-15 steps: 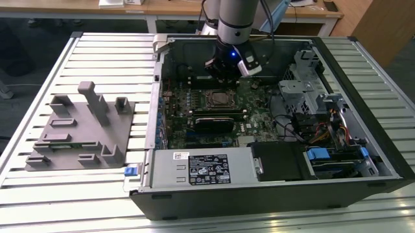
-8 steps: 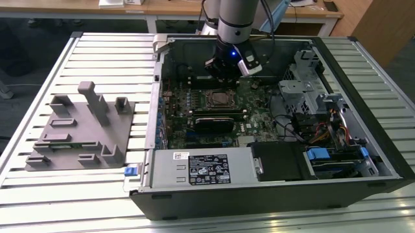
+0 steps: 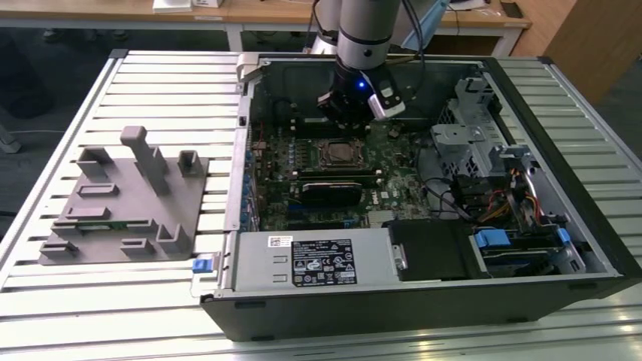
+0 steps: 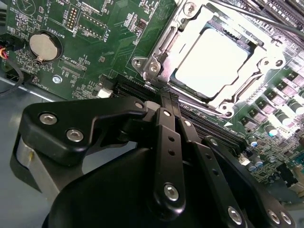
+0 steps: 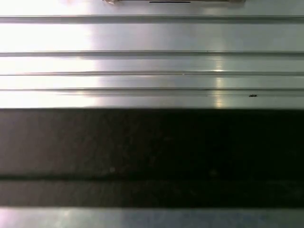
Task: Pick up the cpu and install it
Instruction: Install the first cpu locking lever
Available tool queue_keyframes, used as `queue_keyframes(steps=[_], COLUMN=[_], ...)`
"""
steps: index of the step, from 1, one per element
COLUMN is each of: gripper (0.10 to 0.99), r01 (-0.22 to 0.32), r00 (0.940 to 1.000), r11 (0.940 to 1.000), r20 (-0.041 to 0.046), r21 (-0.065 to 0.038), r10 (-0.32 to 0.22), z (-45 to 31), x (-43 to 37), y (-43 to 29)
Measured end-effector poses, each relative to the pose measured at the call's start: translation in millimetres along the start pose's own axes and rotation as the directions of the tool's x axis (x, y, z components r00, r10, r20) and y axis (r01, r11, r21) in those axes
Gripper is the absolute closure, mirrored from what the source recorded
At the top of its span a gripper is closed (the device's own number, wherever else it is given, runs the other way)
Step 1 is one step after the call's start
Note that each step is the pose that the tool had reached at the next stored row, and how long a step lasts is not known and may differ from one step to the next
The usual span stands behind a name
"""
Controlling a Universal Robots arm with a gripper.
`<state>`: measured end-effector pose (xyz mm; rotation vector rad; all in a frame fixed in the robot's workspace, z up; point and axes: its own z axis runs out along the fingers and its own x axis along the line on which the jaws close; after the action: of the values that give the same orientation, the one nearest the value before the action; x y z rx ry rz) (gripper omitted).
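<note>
The cpu (image 4: 209,64) lies flat in the motherboard socket, its shiny silver-white top framed by the metal socket bracket (image 4: 156,57). In the exterior view the socket with the cpu (image 3: 341,153) sits mid-board inside the open computer case. My gripper (image 3: 348,119) hangs just behind the socket, a little above the board. In the second wrist view its black fingers (image 4: 164,114) come together at the gripper tip (image 4: 163,97), beside the socket's edge and apart from the cpu. It is shut with nothing visible between them.
A grey plastic tray (image 3: 120,203) with upright blocks rests on the slatted table (image 5: 152,61) at the exterior view's left. The case walls (image 3: 401,308), power supply (image 3: 311,259), drive cage (image 3: 482,150) and cables ring the board. A coin battery (image 4: 43,46) sits near the socket.
</note>
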<state>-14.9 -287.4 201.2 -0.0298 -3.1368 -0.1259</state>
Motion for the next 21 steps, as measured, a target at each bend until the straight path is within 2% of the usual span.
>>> queue_keyframes(steps=[9,13,21], gripper=[0.98,0.98,0.98], r01=[0.0,0.0,0.0], r00=[1.0,1.0,1.0], r11=[1.0,0.9999,0.9995], r20=[0.0003,0.0004,0.0005], r21=[0.001,0.016,0.032], r10=[0.0,0.0,0.0], z=[-1.3,-1.1,1.2], x=[-0.1,0.0,-0.3], y=[0.2,0.1,-0.1])
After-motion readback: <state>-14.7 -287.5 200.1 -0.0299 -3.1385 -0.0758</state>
